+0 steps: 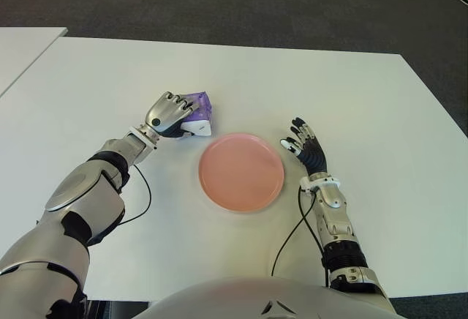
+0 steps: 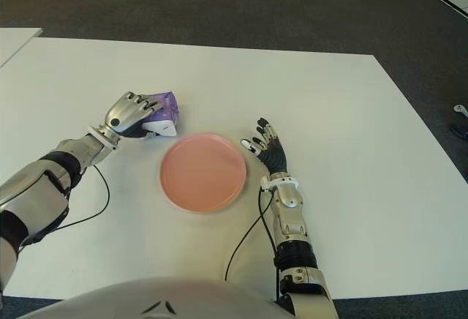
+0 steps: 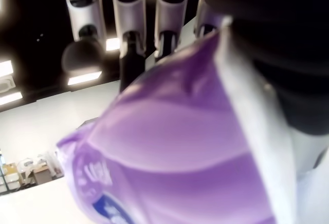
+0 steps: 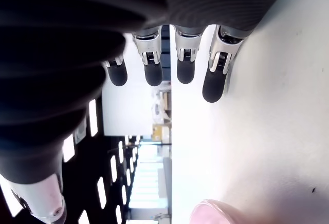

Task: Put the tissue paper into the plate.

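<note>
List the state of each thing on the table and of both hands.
Tissue pack: on the table, gripped, not yet in the plate.
Plate: empty, flat on the table.
Left hand: curled over the tissue pack.
Right hand: open, empty, right of the plate.

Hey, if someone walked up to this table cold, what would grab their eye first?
Probably the round pink plate, bare in the middle of the white table. Next, the purple plastic tissue pack just beyond the plate's left edge, with the robot's left hand curled over it. The right hand shows just right of the plate, fingers spread and holding nothing.
</note>
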### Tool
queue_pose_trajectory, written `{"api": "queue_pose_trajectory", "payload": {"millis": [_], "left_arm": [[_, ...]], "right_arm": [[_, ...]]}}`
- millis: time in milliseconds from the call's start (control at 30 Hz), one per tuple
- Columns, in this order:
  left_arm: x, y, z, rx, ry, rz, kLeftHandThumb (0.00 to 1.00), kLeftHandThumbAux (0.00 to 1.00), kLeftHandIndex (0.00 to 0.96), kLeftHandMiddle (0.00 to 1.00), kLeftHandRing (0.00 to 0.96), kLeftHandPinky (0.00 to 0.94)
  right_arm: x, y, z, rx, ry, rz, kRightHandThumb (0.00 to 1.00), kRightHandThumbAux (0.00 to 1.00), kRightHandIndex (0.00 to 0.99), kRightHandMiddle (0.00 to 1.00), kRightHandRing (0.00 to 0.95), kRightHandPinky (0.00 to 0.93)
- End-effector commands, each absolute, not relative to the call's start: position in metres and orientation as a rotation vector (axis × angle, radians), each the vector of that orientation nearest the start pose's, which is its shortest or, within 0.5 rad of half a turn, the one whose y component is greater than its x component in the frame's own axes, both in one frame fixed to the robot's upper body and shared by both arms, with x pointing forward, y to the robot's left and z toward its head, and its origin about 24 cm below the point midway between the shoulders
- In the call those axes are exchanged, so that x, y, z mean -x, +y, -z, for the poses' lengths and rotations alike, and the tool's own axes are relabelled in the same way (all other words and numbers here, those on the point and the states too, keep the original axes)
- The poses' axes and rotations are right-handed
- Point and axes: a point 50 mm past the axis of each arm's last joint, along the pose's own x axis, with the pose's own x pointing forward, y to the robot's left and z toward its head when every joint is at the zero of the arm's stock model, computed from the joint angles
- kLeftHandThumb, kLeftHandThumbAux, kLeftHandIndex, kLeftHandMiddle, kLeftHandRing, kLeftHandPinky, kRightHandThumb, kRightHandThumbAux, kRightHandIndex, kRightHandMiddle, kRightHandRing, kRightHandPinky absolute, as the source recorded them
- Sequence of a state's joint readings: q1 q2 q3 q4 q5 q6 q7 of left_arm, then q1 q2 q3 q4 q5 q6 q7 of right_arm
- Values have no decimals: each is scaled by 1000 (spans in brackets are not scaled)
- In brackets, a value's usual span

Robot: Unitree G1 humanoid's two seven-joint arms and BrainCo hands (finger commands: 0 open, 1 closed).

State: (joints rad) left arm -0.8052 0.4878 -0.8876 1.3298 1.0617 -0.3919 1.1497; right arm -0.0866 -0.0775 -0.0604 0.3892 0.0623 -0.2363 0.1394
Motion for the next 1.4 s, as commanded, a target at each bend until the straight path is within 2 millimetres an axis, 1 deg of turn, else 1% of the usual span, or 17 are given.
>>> {"api": "queue_pose_trajectory", "payload": {"millis": [33,433,633,733,800,933,967,1033,1100,1133,1300,1400], "left_arm": [[-325,201,-29,-1722,-759,227,854,666,403,548,835,824],[-326,203,-32,-1681,-733,199,854,666,402,548,839,827],[-332,206,-44,-1611,-731,155,854,667,401,545,842,822],[-337,209,-58,-1563,-746,119,854,668,400,544,844,828],[-339,210,-62,-1546,-748,110,854,668,399,543,845,832],[-348,212,-87,-1446,-775,47,853,669,399,543,846,833],[-349,212,-90,-1431,-782,39,853,669,399,543,847,834],[-353,209,-102,-1378,-817,3,853,669,398,543,847,834],[-356,204,-124,-1291,-899,-29,853,669,398,543,847,833],[-356,203,-132,-1256,-934,-36,852,669,398,543,847,833],[-350,199,-157,-1115,-1064,-41,852,670,397,541,846,829],[-347,197,-162,-1086,-1088,-40,852,670,396,540,845,827]], "right_arm": [[-240,-173,35,-1,233,-78,0,679,0,0,0,0],[-241,-173,34,-4,232,-81,0,683,0,0,0,0],[-240,-173,35,-12,232,-80,0,692,0,0,0,0],[-240,-172,35,-12,232,-81,0,690,0,0,0,0],[-240,-172,35,-11,233,-81,0,684,0,0,0,0],[-240,-172,34,-4,232,-80,0,674,0,0,0,0],[-240,-172,34,-4,232,-80,0,672,0,0,0,0],[-240,-173,35,-3,231,-80,0,670,0,0,0,0],[-239,-173,35,-4,230,-82,0,674,0,0,0,0],[-239,-173,35,-4,229,-83,0,676,0,0,0,0],[-239,-174,36,-6,232,-82,0,689,0,0,0,0],[-239,-174,36,-7,233,-82,0,694,0,0,0,0]]}}
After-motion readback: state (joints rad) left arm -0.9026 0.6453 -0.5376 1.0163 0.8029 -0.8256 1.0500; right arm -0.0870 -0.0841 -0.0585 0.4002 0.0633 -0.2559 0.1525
